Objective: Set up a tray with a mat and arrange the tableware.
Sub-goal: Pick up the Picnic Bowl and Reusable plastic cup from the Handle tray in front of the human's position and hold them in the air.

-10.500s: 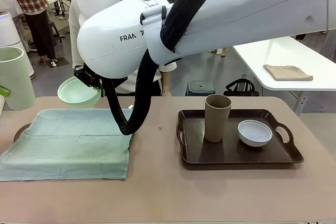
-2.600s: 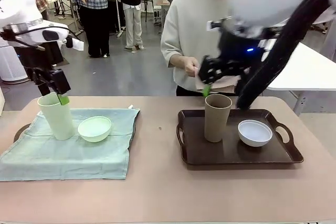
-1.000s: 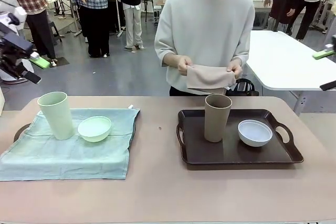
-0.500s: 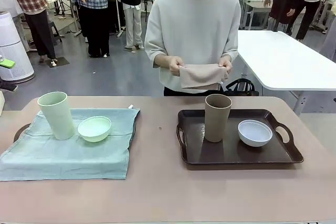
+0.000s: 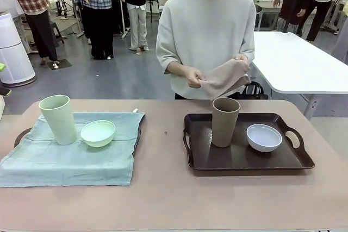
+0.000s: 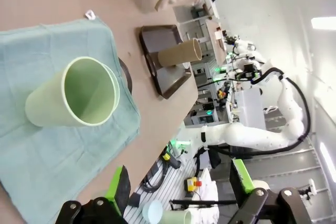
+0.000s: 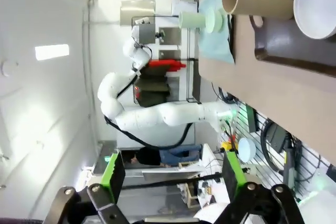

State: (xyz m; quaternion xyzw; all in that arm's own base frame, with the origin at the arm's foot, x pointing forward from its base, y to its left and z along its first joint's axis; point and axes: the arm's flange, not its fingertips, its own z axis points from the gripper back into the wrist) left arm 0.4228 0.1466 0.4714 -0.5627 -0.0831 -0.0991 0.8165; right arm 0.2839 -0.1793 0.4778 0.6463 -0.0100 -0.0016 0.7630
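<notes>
While left gripper (image 6: pixel 178 183) and right gripper (image 7: pixel 173 174) gape empty, green cup (image 6: pixel 73 97) and bowl (image 5: pixel 98 132) sit on a mat (image 6: pixel 52 150) ahead of the left jaws. Tray (image 7: pixel 278 45) ahead of the right jaws lacks one.

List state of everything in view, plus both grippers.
mint-green tumbler: upright, empty, on green mat
green bowl: upright, empty, beside it on mat
green mat: spread flat over left tray
brown tumbler: upright on brown tray
white bowl: upright, empty, on brown tray
brown tray: no mat
beige cloth: held in person's hands
left gripper: open, empty
right gripper: open, empty
</notes>
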